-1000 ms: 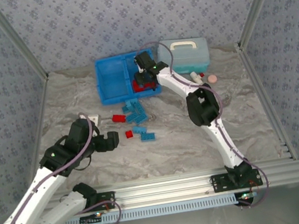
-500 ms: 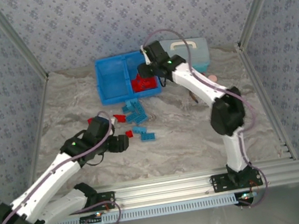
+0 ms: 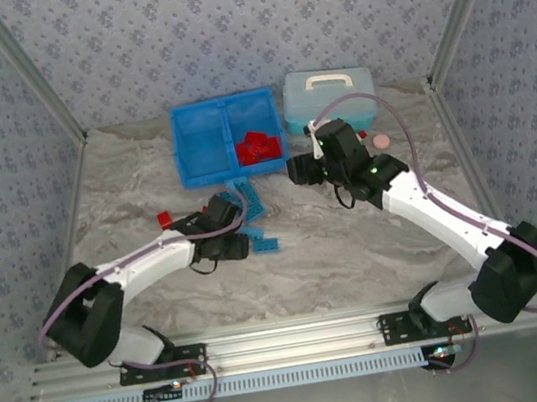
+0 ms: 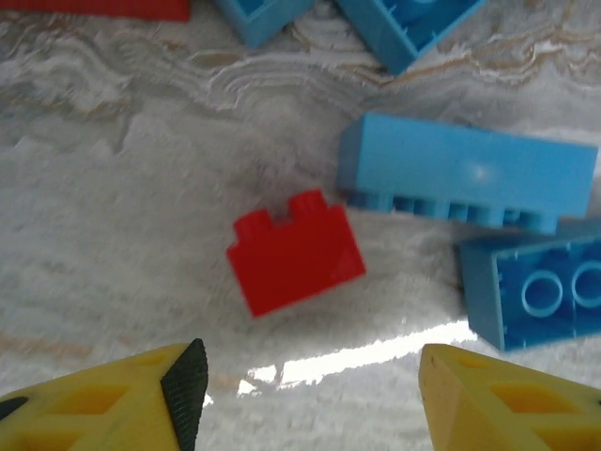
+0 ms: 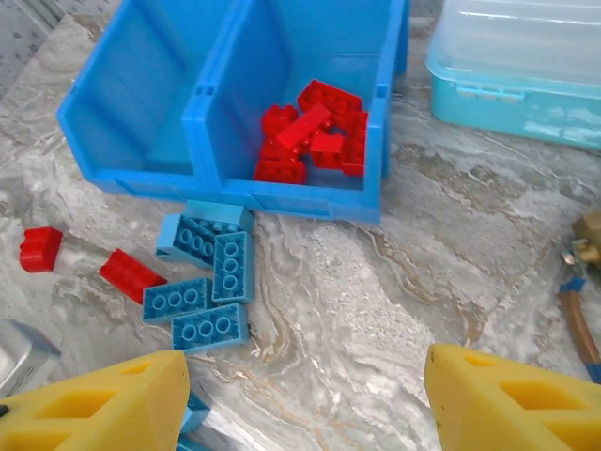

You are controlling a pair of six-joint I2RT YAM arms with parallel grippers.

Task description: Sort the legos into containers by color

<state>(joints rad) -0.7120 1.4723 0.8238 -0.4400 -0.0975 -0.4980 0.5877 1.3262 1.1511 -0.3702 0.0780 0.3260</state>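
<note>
**Left arm** (image 3: 147, 265), **right arm** (image 3: 443, 215): white tubular links are joined by black joint housings (image 3: 90, 324), and black bases (image 3: 433, 308) are fitted. A grey-purple cable (image 3: 359, 96) is run along each arm.

**Left gripper** (image 4: 310, 376), **right gripper** (image 5: 305, 376): yellow wedge-shaped fingers (image 5: 507, 404) are moulded with recessed pockets. A black ribbed pad (image 4: 185, 381) is seen on one left finger.
</note>
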